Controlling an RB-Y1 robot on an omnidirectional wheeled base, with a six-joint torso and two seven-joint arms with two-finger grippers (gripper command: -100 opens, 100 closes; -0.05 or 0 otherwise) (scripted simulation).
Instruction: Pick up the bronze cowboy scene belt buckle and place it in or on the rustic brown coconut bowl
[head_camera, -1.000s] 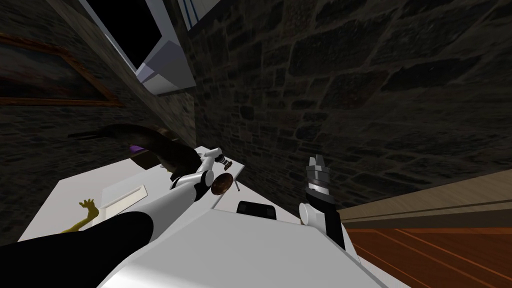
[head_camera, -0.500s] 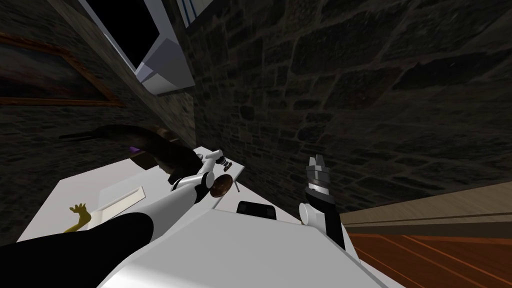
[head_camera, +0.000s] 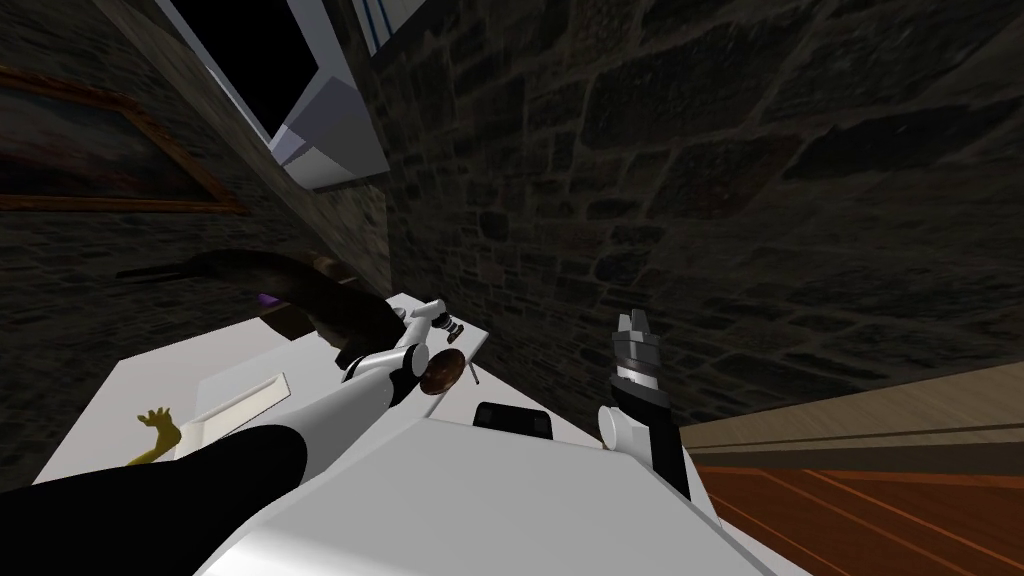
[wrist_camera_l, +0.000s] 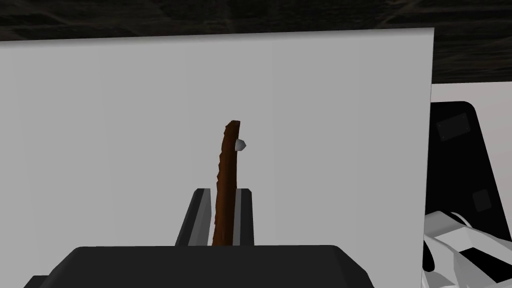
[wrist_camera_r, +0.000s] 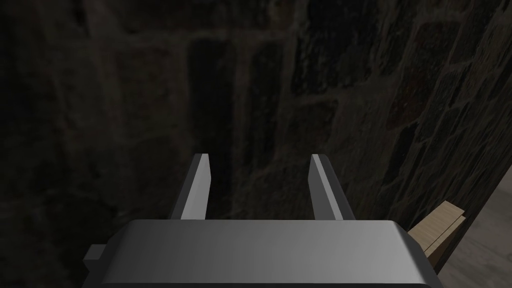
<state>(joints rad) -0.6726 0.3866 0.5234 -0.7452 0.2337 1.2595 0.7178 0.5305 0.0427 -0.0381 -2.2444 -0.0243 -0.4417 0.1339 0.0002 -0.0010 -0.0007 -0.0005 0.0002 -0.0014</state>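
The belt buckle (wrist_camera_l: 226, 170), thin and brown with a small grey stud, stands edge-on over the white table (wrist_camera_l: 100, 125). My left gripper (wrist_camera_l: 223, 190) is shut on the buckle, one finger against each side. In the head view the buckle (head_camera: 442, 370) shows as a small brown piece at my left gripper's fingertips, near the table's right edge. A brownish rim (head_camera: 325, 265) shows behind a long dark shape (head_camera: 250, 272) at the table's back; I cannot tell whether it is the bowl. My right gripper (wrist_camera_r: 260, 157) hangs open and empty before the stone wall (wrist_camera_r: 350, 75).
A yellow figure's hand (head_camera: 158, 422) and a flat white tray (head_camera: 245, 398) lie on the table's left part. The stone wall (head_camera: 650, 180) rises close behind the table. Wooden floor (head_camera: 880, 510) lies to the right.
The head view has shifted slightly. The yellow figure's hand now sits a little lower and further left. My left arm and the buckle stay about where they were.
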